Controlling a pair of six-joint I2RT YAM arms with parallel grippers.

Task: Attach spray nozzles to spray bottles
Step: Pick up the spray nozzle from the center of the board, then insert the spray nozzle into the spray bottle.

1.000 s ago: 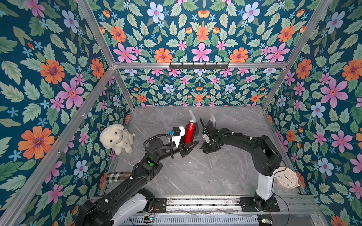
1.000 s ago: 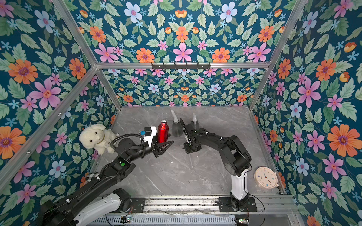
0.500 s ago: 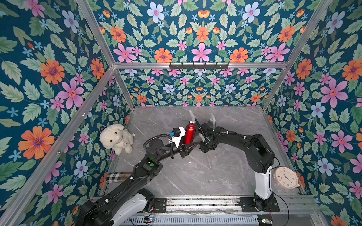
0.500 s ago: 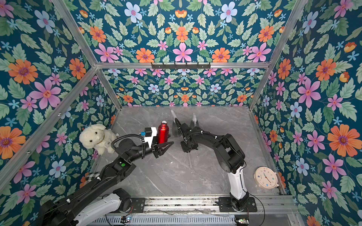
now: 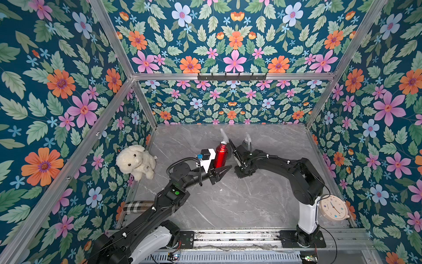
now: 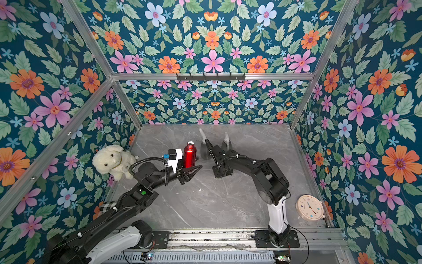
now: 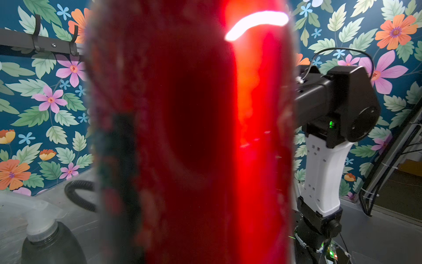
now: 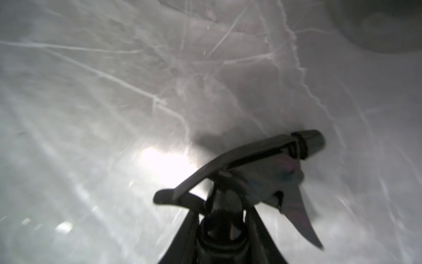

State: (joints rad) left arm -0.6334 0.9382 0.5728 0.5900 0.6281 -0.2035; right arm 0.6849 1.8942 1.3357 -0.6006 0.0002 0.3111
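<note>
The red spray bottle stands upright mid-table with its neck open. My left gripper is shut on its lower part, and the bottle's red body fills the left wrist view and hides the jaws. My right gripper is shut on the collar of a black spray nozzle just above the table, right of the red bottle. Two smoky-grey spray bottles stand behind, each with a whitish nozzle on top.
A cream plush toy sits by the left wall. A folded plaid cloth lies at the front left. A round clock lies at the front right, beside the right arm's base. Flowered walls enclose the marble table.
The right arm has shifted a little to the left, toward the red bottle. The left arm and the red bottle have stayed where they were.
</note>
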